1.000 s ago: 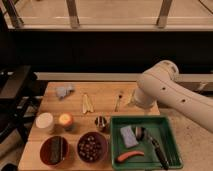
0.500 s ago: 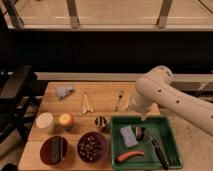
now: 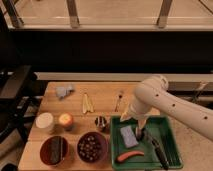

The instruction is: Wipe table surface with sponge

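Observation:
A grey-blue sponge (image 3: 128, 136) lies in the left part of the green tray (image 3: 169, 123) at the front right of the wooden table (image 3: 105, 95). My white arm (image 3: 165, 102) comes in from the right and bends down over the tray. My gripper (image 3: 140, 133) hangs well above the tray, over the area beside the sponge; it does not touch the sponge.
The tray also holds an orange carrot-like thing (image 3: 129, 156) and a black tool (image 3: 160, 152). On the table are a fork (image 3: 118, 100), yellow strips (image 3: 87, 102), a grey cloth (image 3: 64, 91), a white cup (image 3: 45, 122), an orange fruit (image 3: 66, 120), a metal cup (image 3: 101, 122) and two bowls (image 3: 54, 149) (image 3: 92, 146). A black chair (image 3: 12, 90) stands at the left.
My arm has lowered, bringing the gripper from above the tray's back edge to lower above the tray, near the sponge.

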### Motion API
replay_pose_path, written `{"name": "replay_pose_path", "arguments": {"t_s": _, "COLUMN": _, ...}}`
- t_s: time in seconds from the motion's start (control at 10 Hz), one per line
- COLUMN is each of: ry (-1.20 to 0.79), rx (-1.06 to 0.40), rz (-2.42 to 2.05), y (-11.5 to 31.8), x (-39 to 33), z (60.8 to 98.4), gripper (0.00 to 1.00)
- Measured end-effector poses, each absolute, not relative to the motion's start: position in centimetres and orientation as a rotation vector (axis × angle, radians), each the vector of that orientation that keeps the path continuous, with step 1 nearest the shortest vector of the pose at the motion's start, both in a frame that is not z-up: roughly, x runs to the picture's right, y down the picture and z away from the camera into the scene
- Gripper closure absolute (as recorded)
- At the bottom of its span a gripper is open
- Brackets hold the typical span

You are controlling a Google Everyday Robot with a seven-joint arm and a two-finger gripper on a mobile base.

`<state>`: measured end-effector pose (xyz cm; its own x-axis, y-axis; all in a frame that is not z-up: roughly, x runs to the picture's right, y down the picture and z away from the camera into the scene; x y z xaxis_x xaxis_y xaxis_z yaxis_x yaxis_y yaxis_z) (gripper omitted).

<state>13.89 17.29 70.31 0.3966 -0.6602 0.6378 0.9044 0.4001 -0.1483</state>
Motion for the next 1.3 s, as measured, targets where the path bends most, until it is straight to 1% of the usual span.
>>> {"name": "replay_pose_path", "arguments": {"t_s": 0.2, "ry": -0.566, "rx": -0.532, "rz": -1.033, "y": 18.9, "x": 13.4, "z": 70.8, "gripper": 0.36}}
{"name": "replay_pose_path", "arguments": {"t_s": 0.4, "ry": -0.594, "rx": -0.505, "rz": -1.010, "y": 20.0, "x": 13.4, "z": 71.0, "gripper": 0.36}}
{"name": "replay_pose_path", "arguments": {"t_s": 0.8, "ry": -0.593, "rx": -0.504, "rz": -1.019, "y": 19.9, "x": 13.3, "z": 71.0, "gripper": 0.36}}
{"name": "replay_pose_path", "arguments": {"t_s": 1.0, "ry": -0.565, "rx": -0.542, "rz": -1.035, "y": 20.2, "x": 13.1, "z": 71.6, "gripper": 0.36}}
{"name": "replay_pose_path", "arguments": {"t_s": 1.3, "ry": -0.553, "rx": -0.599, "rz": -1.016, "y": 22.2, "x": 13.3, "z": 73.6, "gripper": 0.36}}
